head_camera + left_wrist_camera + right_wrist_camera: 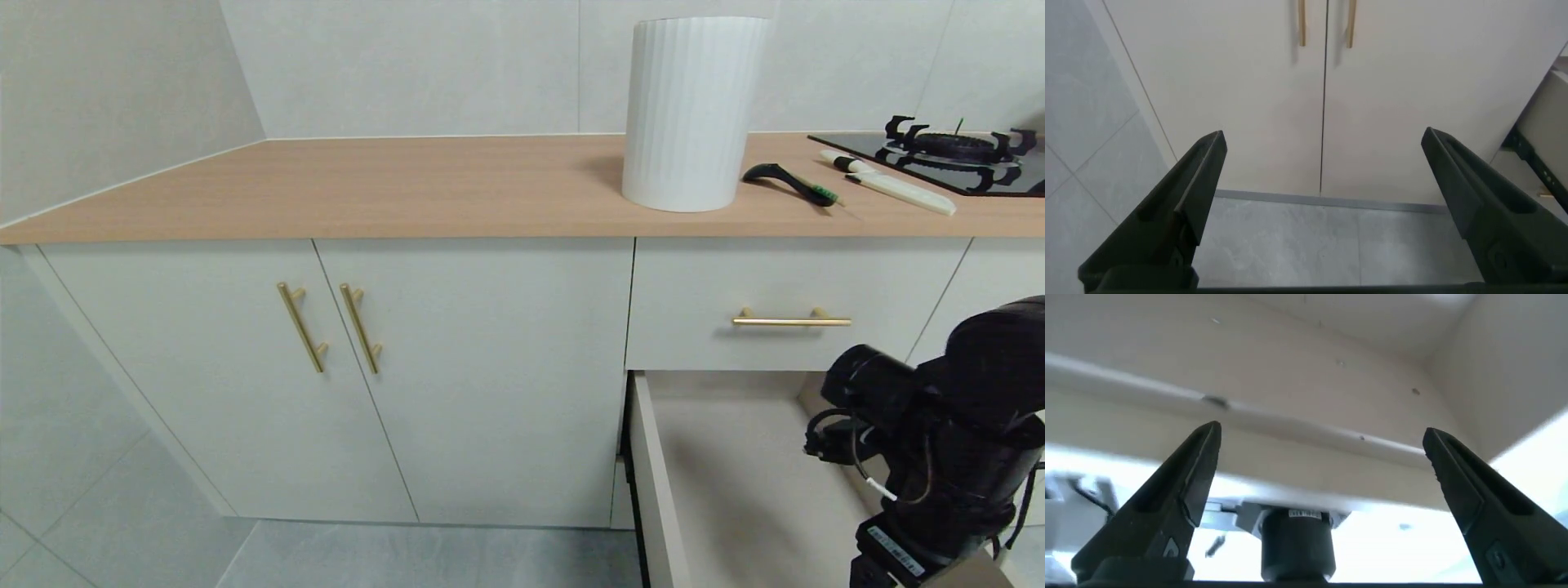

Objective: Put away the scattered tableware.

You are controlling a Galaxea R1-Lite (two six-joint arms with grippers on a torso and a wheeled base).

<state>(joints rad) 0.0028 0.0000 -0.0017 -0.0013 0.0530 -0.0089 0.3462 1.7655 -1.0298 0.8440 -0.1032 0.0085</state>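
Two pieces of tableware lie loose at the upper right of the head view: one black-handled utensil (785,180) with a green end, and one white knife (894,184) just beside it, the two apart from each other and both flat on the wooden countertop (367,184). One tall white ribbed canister (690,114) stands upright just left of the utensil, near the counter's front edge. One black gas burner (955,147) sits on a dark hob at the far right, behind the knife. Under the counter are two closed cabinet doors (482,376), each with one vertical gold handle (302,327), and to their right one closed drawer (792,298) with a horizontal gold handle. Directly beneath it one open drawer (735,474) is pulled out at the lower right. The right arm (939,441) hangs over this drawer's right part, hiding much of its right side. The right gripper (1323,433) has its fingers spread wide with nothing between them, facing pale panels. The left gripper (1323,137) is likewise released and holds nothing, facing the base of the two doors and the grey tiled floor (1290,245). The walls are pale grey tile.
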